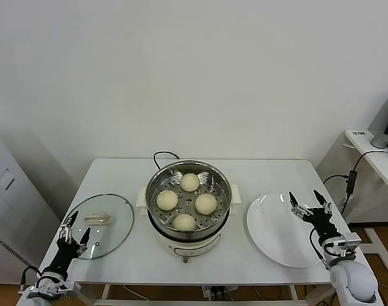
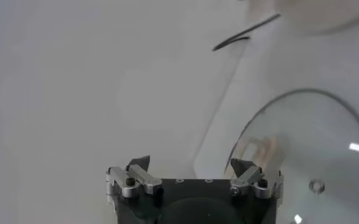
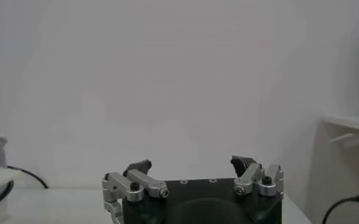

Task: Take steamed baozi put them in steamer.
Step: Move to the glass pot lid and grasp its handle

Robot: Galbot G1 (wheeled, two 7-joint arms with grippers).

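Since all four cream-white steamed baozi [image 1: 186, 202] sit on the perforated tray of the round steel steamer [image 1: 189, 223] mid-table, leaving the flat white plate [image 1: 270, 239] bare, I judge loading complete, my left end effector [image 1: 73, 227] and right end effector [image 1: 311, 204] spread, empty, at the table's sides.

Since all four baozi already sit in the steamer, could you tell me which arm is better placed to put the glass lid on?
Left: the open left gripper hovers at the glass lid's near edge, left of the steamer. The right gripper is over the plate.
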